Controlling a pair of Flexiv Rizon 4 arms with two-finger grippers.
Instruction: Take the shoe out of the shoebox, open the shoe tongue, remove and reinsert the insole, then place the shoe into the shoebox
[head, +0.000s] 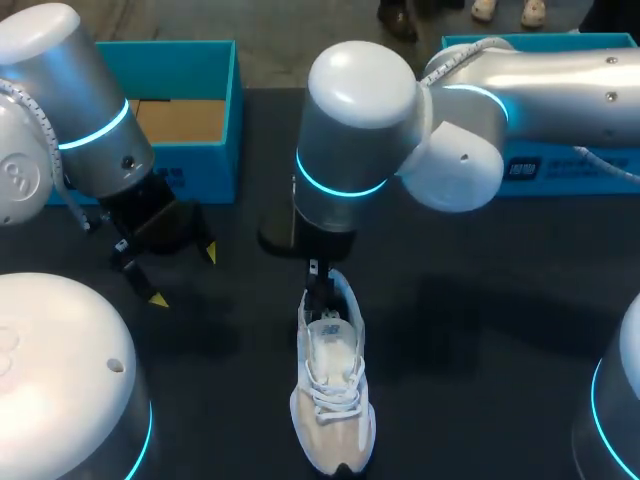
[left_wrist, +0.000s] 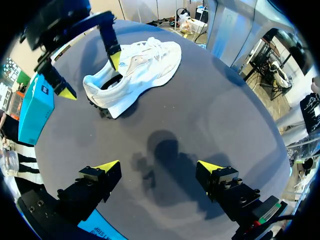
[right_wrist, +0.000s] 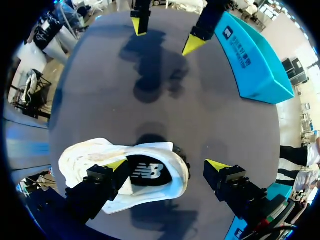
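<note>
A white shoe (head: 332, 400) stands on its sole near the middle of a dark worktop (head: 480, 330), toe toward the near edge. At the far edge sit an open blue shoebox (head: 200, 170), left, and a second blue box (head: 570, 170), right.

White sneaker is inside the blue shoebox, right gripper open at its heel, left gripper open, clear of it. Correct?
No: the head view shows the sneaker on the table, outside the shoebox. The right gripper is open at its heel; the left gripper is open, clear of it.
</note>
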